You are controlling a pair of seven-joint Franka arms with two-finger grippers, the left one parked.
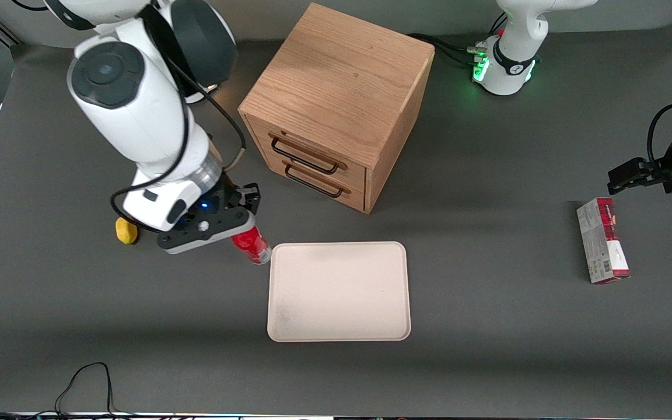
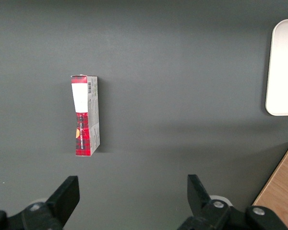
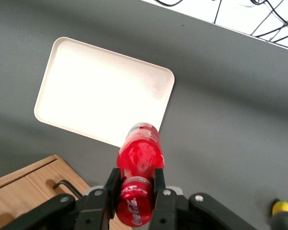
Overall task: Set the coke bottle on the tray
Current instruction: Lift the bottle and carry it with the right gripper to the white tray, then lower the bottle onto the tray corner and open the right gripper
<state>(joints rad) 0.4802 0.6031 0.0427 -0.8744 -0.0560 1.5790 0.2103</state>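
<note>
Clearly, the gripper (image 3: 134, 189) has its two fingers (image 3: 111, 184) clamped against the sides of the coke bottle (image 3: 139, 153), near the capped end; the red cap and white script sit between the finger bases, and the clear base points away from the wrist. From the front view the coke bottle (image 1: 251, 244) hangs tilted under the gripper (image 1: 237, 224), lifted off the table as far as that view lets one judge, though the gap beneath the base is hard to make out. The bottle's lower end sits just beside the tray's (image 1: 339, 291) corner on the working arm's side, the one farther from the front camera, not yet over the tray surface itself. The tray (image 3: 103, 91) lies flat near the middle of the dark grey table (image 1: 487, 233), closer to the table's front edge than the wooden drawer cabinet (image 1: 336, 105), which stands toward the table's edge farthest from the camera with its two black handles facing the tray. A small yellow object (image 1: 126, 230) rests on the table beside the working arm. A red-and-grey carton (image 1: 603, 240) lies well apart, toward the parked arm's end of the table.
</note>
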